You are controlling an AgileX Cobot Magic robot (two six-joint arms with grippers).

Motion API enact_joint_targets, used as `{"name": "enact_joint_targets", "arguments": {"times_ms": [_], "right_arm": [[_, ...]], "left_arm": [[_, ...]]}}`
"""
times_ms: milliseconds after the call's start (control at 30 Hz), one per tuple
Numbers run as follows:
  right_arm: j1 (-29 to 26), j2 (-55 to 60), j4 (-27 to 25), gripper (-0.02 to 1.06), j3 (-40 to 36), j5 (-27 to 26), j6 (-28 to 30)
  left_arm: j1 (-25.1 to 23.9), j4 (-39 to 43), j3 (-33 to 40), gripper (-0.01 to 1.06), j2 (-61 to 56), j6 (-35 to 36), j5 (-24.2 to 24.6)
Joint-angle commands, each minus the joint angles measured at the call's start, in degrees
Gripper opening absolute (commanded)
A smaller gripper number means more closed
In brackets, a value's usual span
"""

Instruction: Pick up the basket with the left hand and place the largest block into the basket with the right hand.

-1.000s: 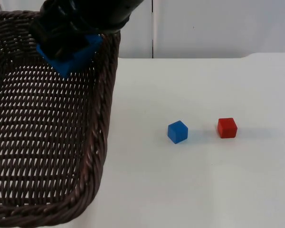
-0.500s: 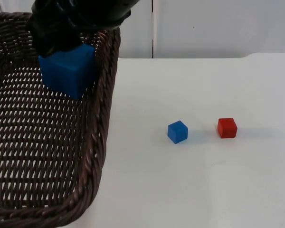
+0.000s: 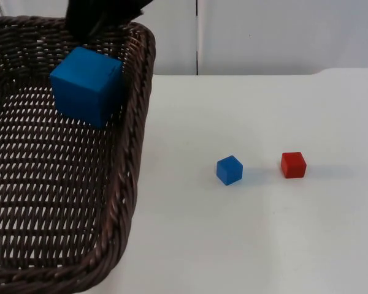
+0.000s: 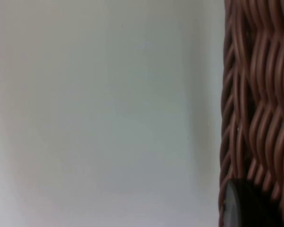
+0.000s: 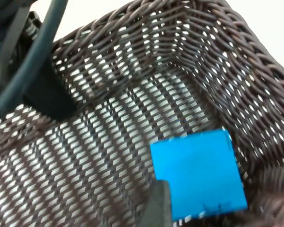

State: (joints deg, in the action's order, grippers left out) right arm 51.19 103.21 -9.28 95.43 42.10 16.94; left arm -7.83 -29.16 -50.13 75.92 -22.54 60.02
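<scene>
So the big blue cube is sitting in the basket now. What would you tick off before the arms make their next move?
1. Large blue block inside the wicker basket, by its far right corner: ok.
2. Right tool apart from the block, above it: ok.
3. Right tool's fingers open: cannot tell.
4. Left tool against the basket's woven wall; firm grip: cannot tell.
5. Small blue block and red block on the table, outside the basket: ok.
</scene>
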Motion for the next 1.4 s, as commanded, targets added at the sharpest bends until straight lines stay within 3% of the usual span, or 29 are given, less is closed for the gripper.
{"name": "enact_joint_targets", "arguments": {"times_ms": [0, 533, 867, 1033, 1367], "right_arm": [[-0.36, -2.41, 0.38, 0.69, -1.34, 0.92, 0.63], [-0.8, -18.29, 0.18, 0.69, -21.08, -5.95, 0.08], [-0.8, -21.67, 0.05, 0.69, -22.94, -6.71, -1.5], [-0.8, -23.47, 0.05, 0.69, -22.94, -7.52, -1.5], [-0.8, -26.87, 0.05, 0.69, -22.94, -7.09, -1.5]], "left_arm": [[-0.09, -1.8, -0.45, 0.0, -0.47, -0.1, -0.29], [-0.09, -1.69, -0.45, 0.0, -0.37, -0.1, -0.44], [-0.09, -2.15, -0.45, 0.0, 2.99, -2.57, -0.57], [-0.09, -7.76, -0.45, 0.0, 7.44, -7.97, -1.4], [-0.09, -12.36, -0.45, 0.0, 14.75, -12.55, -7.75]]}}
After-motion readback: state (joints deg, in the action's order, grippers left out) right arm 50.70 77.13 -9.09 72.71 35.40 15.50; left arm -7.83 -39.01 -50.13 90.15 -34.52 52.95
